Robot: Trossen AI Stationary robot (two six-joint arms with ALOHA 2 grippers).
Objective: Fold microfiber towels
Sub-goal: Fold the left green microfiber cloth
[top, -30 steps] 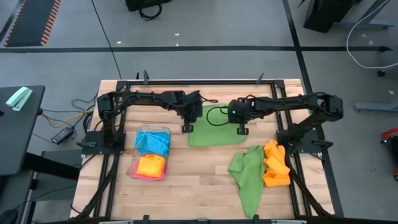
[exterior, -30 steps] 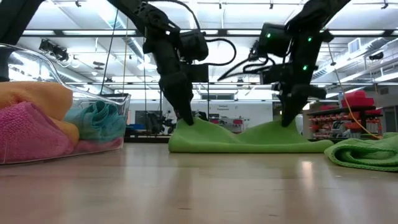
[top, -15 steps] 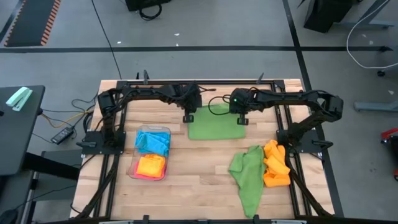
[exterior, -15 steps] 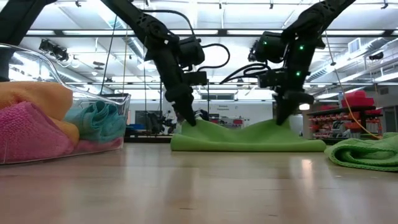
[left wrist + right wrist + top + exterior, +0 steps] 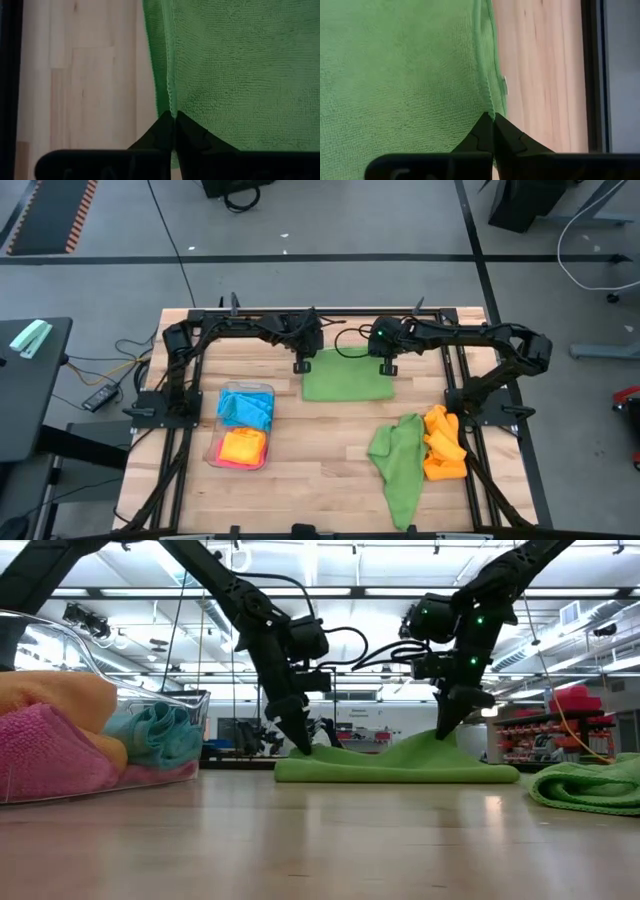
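both grippers are carrying the green towel (image 5: 344, 383) farther back, leaving it folded flatter, with the left gripper (image 5: 299, 368) and right gripper (image 5: 386, 369) pinching its rear corners.

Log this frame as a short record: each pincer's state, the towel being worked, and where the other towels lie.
left pincer: shut on the far left corner of the green towel
right pincer: shut on the far right corner of the same towel
green towel: folded flat at the table's far middle
clear tray: on the left side, holding blue towel, orange towel, pink towel
second green towel: crumpled, on the right side
orange pile: crumpled, beside it
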